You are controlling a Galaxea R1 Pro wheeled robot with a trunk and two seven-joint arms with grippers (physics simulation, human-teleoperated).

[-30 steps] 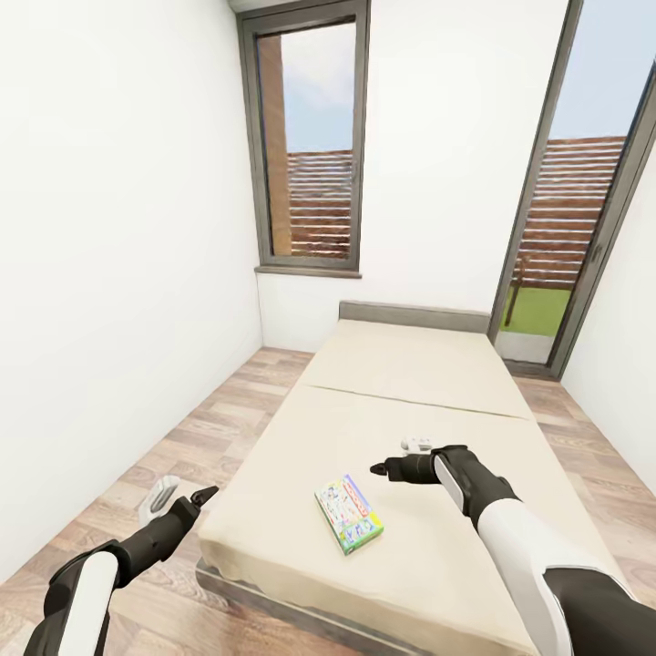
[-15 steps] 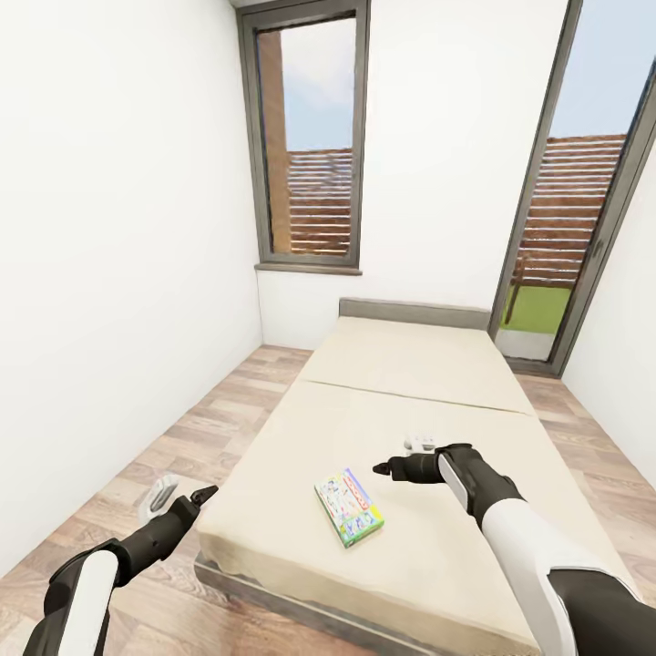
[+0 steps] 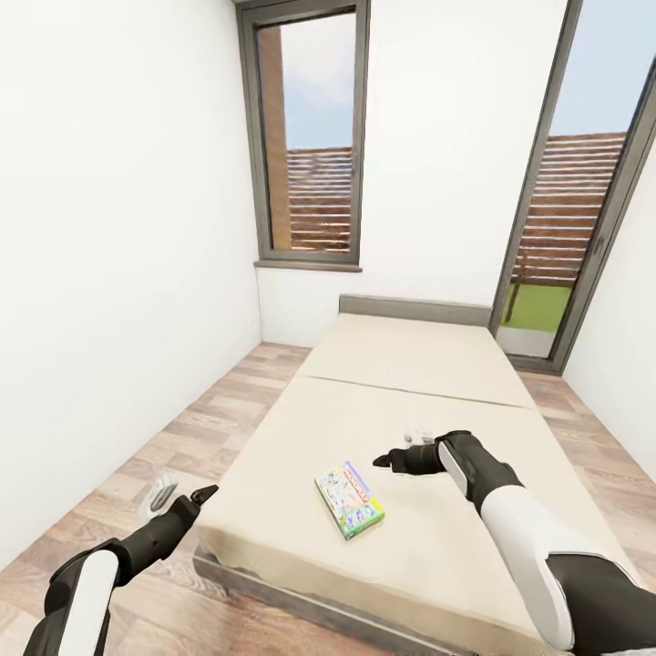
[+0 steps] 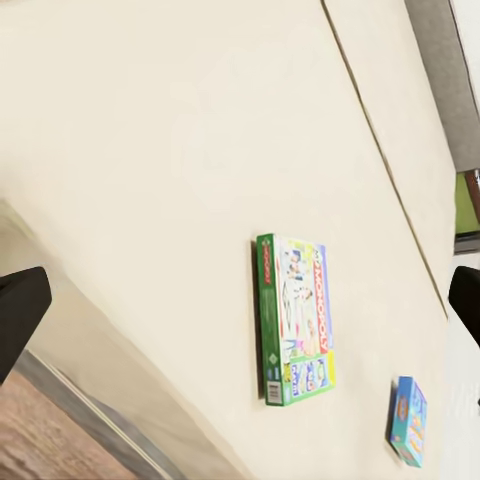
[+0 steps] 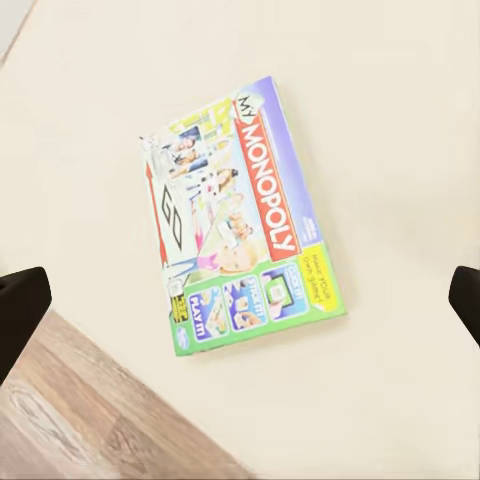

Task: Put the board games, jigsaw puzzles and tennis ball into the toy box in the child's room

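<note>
The Monopoly box lies flat on the bed, lower centre of the head view. The right tool hovers beside it, spread wide (empty). It looks light, stiff cardboard; I'd pinch across a long edge.

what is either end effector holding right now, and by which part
Nothing. Both the left end effector and right end effector are open and empty; the Monopoly box lies untouched on the bed.

green board game, blue box, bed
</note>
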